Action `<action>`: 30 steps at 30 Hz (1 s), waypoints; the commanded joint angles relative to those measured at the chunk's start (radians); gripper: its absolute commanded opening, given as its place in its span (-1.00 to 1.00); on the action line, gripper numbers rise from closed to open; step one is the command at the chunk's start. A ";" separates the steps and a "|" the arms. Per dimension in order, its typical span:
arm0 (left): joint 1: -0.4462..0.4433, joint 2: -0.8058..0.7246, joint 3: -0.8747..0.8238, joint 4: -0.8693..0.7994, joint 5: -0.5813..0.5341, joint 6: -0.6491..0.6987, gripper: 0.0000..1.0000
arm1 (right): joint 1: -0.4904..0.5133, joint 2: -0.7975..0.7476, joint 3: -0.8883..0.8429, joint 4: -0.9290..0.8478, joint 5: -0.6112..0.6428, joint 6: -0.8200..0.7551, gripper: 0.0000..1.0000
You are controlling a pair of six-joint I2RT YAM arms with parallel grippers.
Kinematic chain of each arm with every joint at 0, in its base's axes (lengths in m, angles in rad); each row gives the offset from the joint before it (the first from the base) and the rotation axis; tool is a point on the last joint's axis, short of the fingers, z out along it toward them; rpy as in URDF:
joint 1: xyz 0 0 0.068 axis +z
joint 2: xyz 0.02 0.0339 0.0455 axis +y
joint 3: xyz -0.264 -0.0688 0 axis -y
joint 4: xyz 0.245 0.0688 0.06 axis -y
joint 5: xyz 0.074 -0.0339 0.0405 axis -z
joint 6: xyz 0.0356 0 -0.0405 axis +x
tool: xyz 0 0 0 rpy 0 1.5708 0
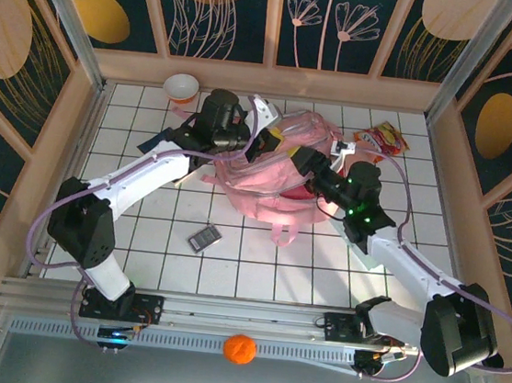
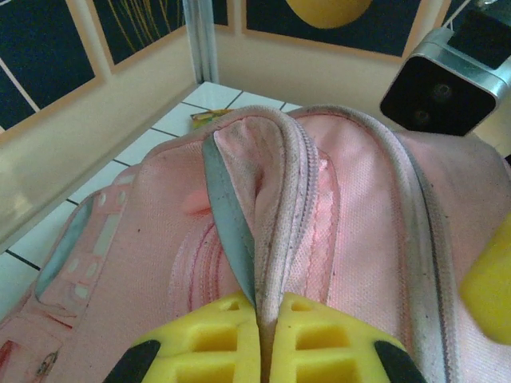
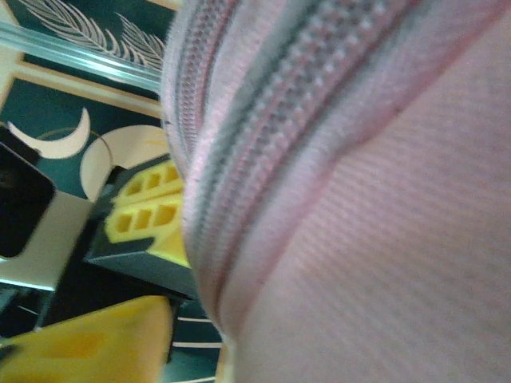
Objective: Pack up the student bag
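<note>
The pink student bag [image 1: 265, 197] lies in the middle of the tiled table, and both arms reach into it from either side. My left gripper [image 1: 269, 141] is at the bag's upper edge. In the left wrist view its yellow pads [image 2: 200, 343] are shut on the zipped rim of the bag [image 2: 160, 239], lifting a fold of it. My right gripper [image 1: 301, 160] is pressed against the bag from the right. In the right wrist view pink fabric and a zipper [image 3: 383, 239] cover most of the frame. One yellow finger [image 3: 80, 343] shows at the lower left and the other is hidden.
A white and orange bowl [image 1: 182, 86] stands at the back left. A colourful snack packet [image 1: 380, 139] lies at the back right. A small dark flat device [image 1: 204, 236] lies on the tiles in front of the bag. An orange ball [image 1: 239, 348] rests on the front rail.
</note>
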 commanded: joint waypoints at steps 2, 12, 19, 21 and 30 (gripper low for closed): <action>0.002 -0.080 0.009 0.211 0.005 -0.073 -0.79 | 0.019 0.001 0.046 0.049 0.066 0.008 -0.31; 0.001 -0.245 0.001 -0.072 -0.370 -0.353 -0.09 | 0.100 0.001 0.123 -0.033 0.295 0.032 -1.00; -0.078 -0.434 -0.179 -0.228 -0.446 -0.512 -0.12 | 0.163 0.024 0.155 -0.027 0.390 0.030 -1.00; -0.143 -0.453 -0.203 -0.270 -0.516 -0.557 -0.09 | 0.172 0.038 0.161 -0.020 0.401 0.033 -1.00; -0.330 -0.391 -0.238 -0.346 -0.723 -0.782 -0.12 | 0.190 0.072 0.194 -0.039 0.405 0.030 -1.00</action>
